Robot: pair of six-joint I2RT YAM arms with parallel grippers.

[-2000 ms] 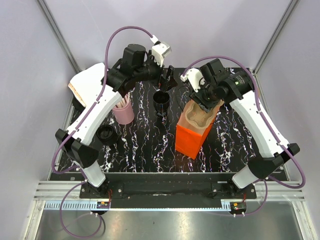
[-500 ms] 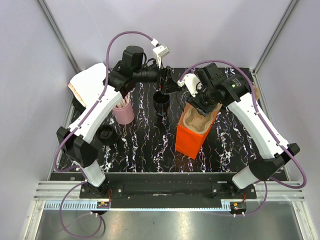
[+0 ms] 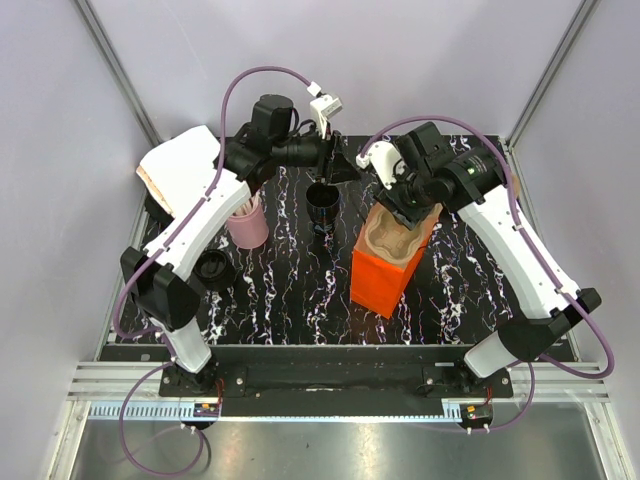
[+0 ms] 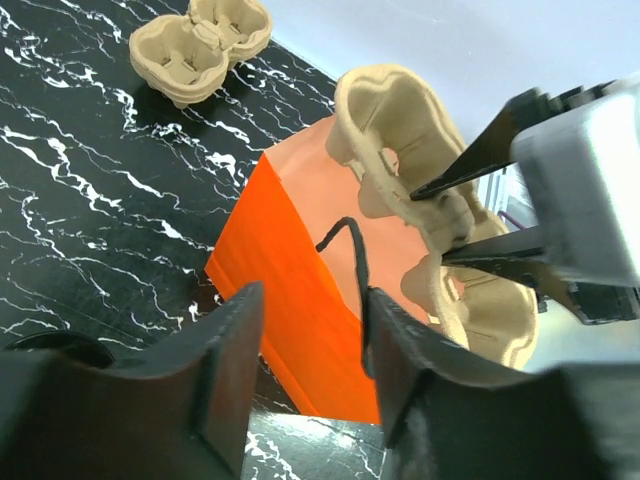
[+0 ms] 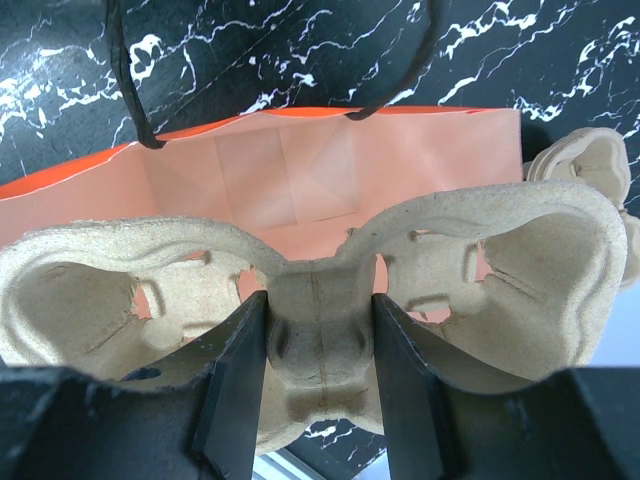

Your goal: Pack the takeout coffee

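Observation:
The orange bag (image 3: 385, 275) stands open on the black marble table (image 3: 280, 290). My right gripper (image 3: 408, 200) is shut on the centre rib of a tan pulp cup carrier (image 5: 320, 330), which sits in the bag's mouth (image 5: 290, 170). My left gripper (image 3: 335, 165) hovers just left of the bag, jaws apart. The bag's black handle cord (image 4: 350, 240) runs beside its right finger (image 4: 420, 380), and nothing is pinched. The takeout coffee (image 3: 213, 268), a black cup whose top looks lidded, stands at the left. An open black cup (image 3: 322, 203) stands below the left gripper.
A pink cup of wooden sticks (image 3: 247, 222) stands left of the open cup. A second pulp carrier (image 4: 200, 45) lies on the table beyond the bag, by the back right corner (image 3: 515, 185). Frame rails run along both sides of the table.
My left gripper has swung right toward the bag's handle and its jaws have narrowed. The right gripper, still holding the carrier, has barely moved.

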